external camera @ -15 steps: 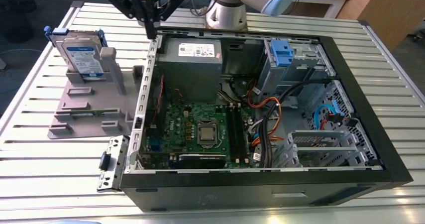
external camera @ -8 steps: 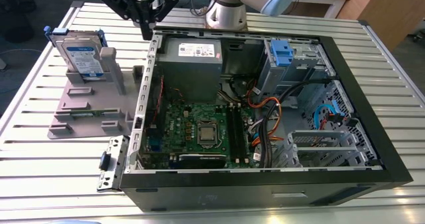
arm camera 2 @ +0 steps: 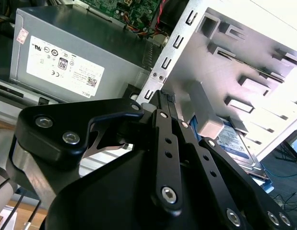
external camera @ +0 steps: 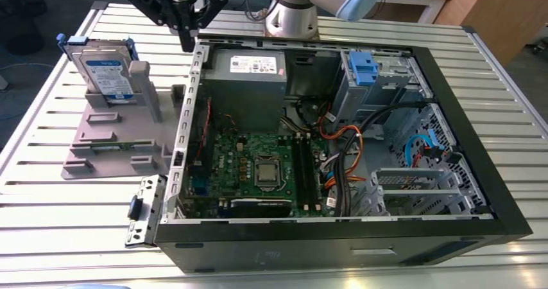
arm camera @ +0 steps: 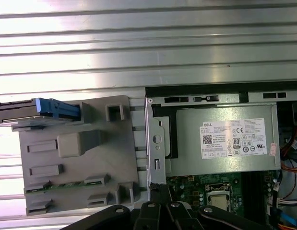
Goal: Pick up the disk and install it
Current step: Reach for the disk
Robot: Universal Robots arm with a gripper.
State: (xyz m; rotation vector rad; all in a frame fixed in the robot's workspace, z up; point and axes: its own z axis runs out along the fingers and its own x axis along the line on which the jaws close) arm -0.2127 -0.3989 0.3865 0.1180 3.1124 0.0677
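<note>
The open computer case (external camera: 479,173) lies on its side on the slatted metal table (external camera: 51,237), and everything else is placed from it. The gripper (external camera: 187,45) hangs over the case's perforated rear wall, at the corner where the grey power supply (external camera: 248,77) sits just inside. Its black fingers (arm camera 2: 163,134) are drawn together to a point, and nothing is caught between them. In the first wrist view the gripper (arm camera: 160,188) sits right above that rear wall's metal edge.

The disk (external camera: 107,74) stands outside the case, beyond the rear wall on the exterior view's left. It leans on edge in a grey holder (external camera: 111,141), and its blue bracket (arm camera: 57,108) rims it. In the second wrist view its label (arm camera 2: 234,139) shows past the holder's upright post.

The holder's near edge lies just beside the case wall, with a thin strip of table between them. Only a narrow strip of bare table lies on the holder's far side. Inside the case, a small blue clip (external camera: 364,67) sits by the metal drive cage (external camera: 402,70), next to the power supply.
</note>
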